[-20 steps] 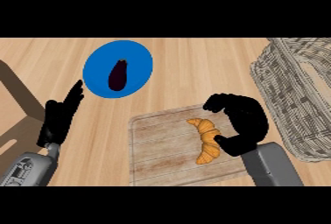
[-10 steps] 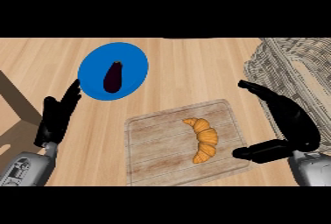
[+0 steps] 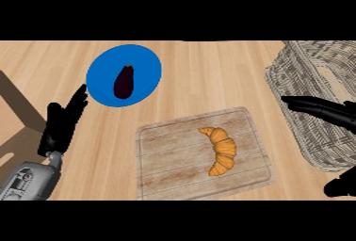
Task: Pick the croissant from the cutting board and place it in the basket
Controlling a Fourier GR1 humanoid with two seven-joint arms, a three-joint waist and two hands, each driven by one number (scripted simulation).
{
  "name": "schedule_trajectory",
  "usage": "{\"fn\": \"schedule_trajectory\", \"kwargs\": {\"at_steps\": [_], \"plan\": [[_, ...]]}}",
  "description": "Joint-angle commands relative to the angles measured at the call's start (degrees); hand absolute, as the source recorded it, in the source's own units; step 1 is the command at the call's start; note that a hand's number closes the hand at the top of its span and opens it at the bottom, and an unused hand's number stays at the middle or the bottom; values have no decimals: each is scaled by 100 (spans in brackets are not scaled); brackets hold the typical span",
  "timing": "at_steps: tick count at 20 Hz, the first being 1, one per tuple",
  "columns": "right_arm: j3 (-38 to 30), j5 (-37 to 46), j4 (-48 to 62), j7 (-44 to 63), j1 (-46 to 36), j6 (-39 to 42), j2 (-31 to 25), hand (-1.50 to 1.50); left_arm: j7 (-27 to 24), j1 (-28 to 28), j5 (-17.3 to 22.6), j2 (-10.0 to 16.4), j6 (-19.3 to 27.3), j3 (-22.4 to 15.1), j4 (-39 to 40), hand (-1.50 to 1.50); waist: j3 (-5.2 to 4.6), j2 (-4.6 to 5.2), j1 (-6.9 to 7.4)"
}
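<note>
Croissant (image 3: pixel 221 151) lies on the cutting board (image 3: pixel 167 157), apart from the right hand (image 3: pixel 319 107), which is spread wide and empty beside the basket (image 3: pixel 306 66), while the left hand (image 3: pixel 64 123) rests open at the left.

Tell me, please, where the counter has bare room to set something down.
Bare wood: between the blue plate and the basket, above the cutting board, and between the left hand and the board. Crowded at right, where the right hand shows over the basket's edge.
</note>
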Motion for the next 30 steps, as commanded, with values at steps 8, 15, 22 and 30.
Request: {"fn": "schedule_trajectory", "kwargs": {"at_steps": [8,15,22,30], "plan": [[-637,-328,-727,859,438,1122,122,-150,87,204,-249,-72,-467,438,-322,0,14,19,112],[-583,638,-302,566,209,632,883,-150,47,-408,-526,-449,-542,634,388,0,14,34,101],[-50,1540,217,567,-51,237,1677,-150,131,74,-825,-722,-570,520,-160,0,16,33,158],[184,2143,507,156,100,90,2183,-150,87,-544,-937,-817,-870,991,548,0,14,36,102]]}}
